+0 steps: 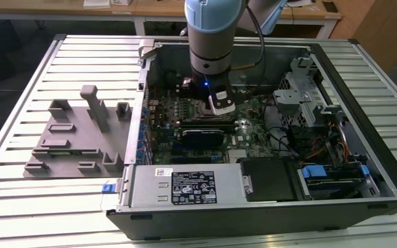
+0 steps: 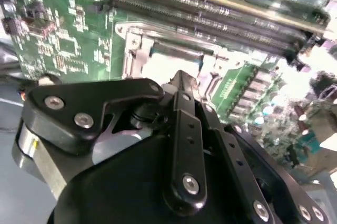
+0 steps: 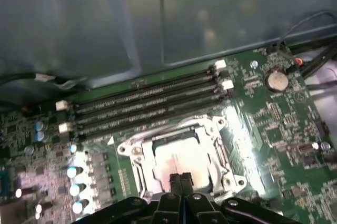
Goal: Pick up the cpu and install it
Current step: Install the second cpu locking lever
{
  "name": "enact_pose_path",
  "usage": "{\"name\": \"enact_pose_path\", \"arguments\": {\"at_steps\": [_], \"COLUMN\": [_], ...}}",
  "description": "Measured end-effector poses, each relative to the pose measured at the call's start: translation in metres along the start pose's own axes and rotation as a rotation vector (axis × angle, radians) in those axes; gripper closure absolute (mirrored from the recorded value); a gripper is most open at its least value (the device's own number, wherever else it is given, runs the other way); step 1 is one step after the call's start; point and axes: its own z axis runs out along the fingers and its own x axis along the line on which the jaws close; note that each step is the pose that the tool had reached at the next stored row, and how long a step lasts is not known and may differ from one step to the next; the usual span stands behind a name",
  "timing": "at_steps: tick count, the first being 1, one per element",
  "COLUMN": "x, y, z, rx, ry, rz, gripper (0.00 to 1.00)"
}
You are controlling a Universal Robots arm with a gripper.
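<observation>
Inside the open computer case, my gripper hangs low over the motherboard. In the first wrist view its two black fingertips are pressed together, shut, with nothing between them. They sit just over the edge of a pale, shiny square, the cpu, which lies flat inside the metal socket frame. In the second wrist view the gripper points at the same socket frame, with part of the pale cpu showing beyond the tip.
Several memory slots run beside the socket, and a coin battery sits further off. A grey fixture with upright blocks stands on the table at the exterior view's left. The power supply and drive cage crowd the case.
</observation>
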Motion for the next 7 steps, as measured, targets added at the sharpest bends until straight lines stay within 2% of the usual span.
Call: {"name": "enact_pose_path", "arguments": {"at_steps": [7], "x": [0.0000], "y": [0.0002], "z": [0.0001], "rx": [0.0012], "ry": [-0.0004], "rz": [0.000], "gripper": [0.89]}}
